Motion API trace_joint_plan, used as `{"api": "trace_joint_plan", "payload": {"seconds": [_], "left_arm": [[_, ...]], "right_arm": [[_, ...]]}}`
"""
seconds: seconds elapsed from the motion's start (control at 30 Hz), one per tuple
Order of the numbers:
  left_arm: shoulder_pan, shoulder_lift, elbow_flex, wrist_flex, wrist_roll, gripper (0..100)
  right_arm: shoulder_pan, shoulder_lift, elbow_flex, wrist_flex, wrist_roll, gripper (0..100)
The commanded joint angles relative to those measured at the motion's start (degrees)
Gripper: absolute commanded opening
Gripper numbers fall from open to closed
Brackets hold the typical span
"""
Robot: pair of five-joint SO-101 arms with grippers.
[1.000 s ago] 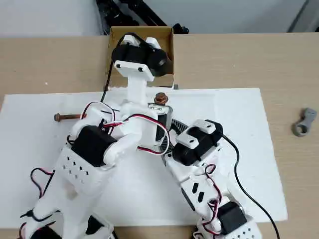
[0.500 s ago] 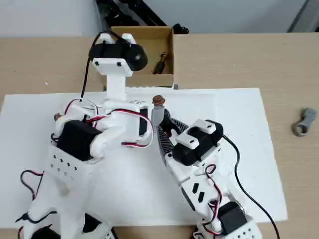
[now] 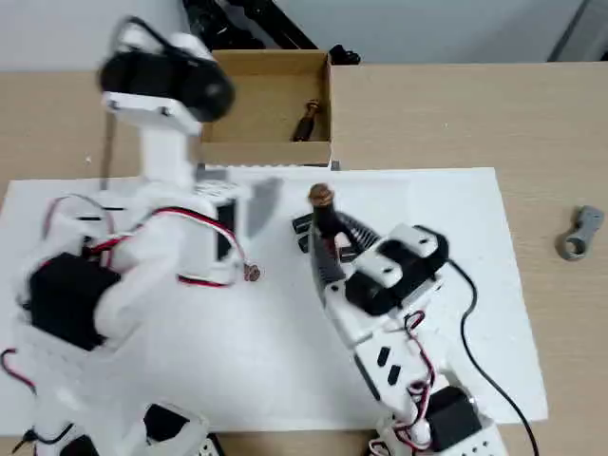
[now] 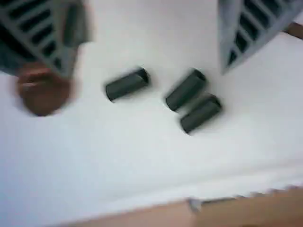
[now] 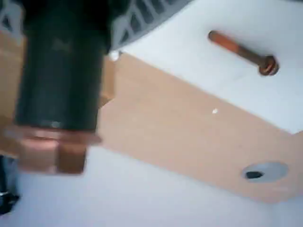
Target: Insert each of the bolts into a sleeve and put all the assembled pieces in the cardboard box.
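The cardboard box stands at the table's far edge with one bolt-and-sleeve piece lying inside by its right wall. My right gripper is shut on a black sleeve with a copper bolt head at its end, held upright over the white mat. Three loose black sleeves lie on the mat below my left gripper, which is open and holds nothing. A loose bolt lies on the mat farther off.
The white mat covers the middle of the table. A grey wrench lies on the bare wood at the right. Dark stands rise behind the box. The left arm spans the mat's left half.
The left arm swung left, away from the right gripper's piece, uncovering to view a bolt-and-sleeve piece already in the box. The right gripper shifted slightly right with its piece.
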Motion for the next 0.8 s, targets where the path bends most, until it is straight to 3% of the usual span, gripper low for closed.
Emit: {"api": "trace_joint_plan", "payload": {"seconds": [0.0,0.13,0.27,0.47,0.67,0.77], "left_arm": [[-7.9,0.0,-2.0,-0.2,-3.1,9],[-15.4,-0.5,2.9,-2.6,-7.7,1],[-20.7,-0.5,6.9,-3.0,-11.3,1],[-27.2,-0.2,11.5,-3.0,-10.9,1],[-32.7,0.0,15.6,-3.3,-5.4,1],[-33.7,0.0,19.0,-4.5,-5.3,1]], "right_arm": [[2.3,5.9,-9.3,-1.9,0.0,0.4],[2.7,16.7,-18.4,-4.5,-0.1,0.4],[3.6,29.6,-24.2,-13.2,-0.1,0.4],[3.7,51.3,-35.3,-20.6,-0.1,0.4],[4.9,72.3,-48.6,-27.3,-0.3,0.4],[7.3,82.6,-55.7,-29.6,-3.7,0.4]]}}
